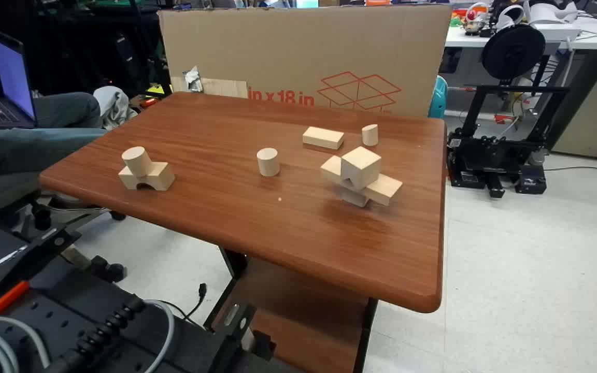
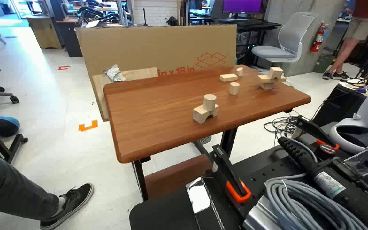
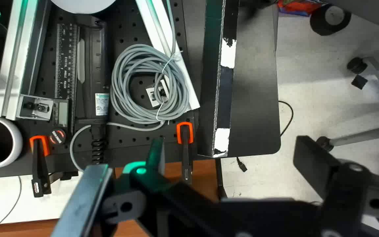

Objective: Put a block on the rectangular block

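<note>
cyl. block (image 1: 268, 163) upright on table (image 1: 210, 140), long axis vert. afaict (small in view); gripper (image 3: 198, 168) spread wide.

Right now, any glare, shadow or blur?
Wrist view: gripper fingers out of focus, coiled cable sharper; in an exterior view, glare on floor, upper left; in an exterior view, a soft shadow on the tabletop by the bigger block pile.

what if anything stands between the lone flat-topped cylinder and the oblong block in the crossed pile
In both exterior views, nothing shows between the cylinder and the oblong block, but a notched block sits on it near the middle, leaving only its ends uncovered.
</note>
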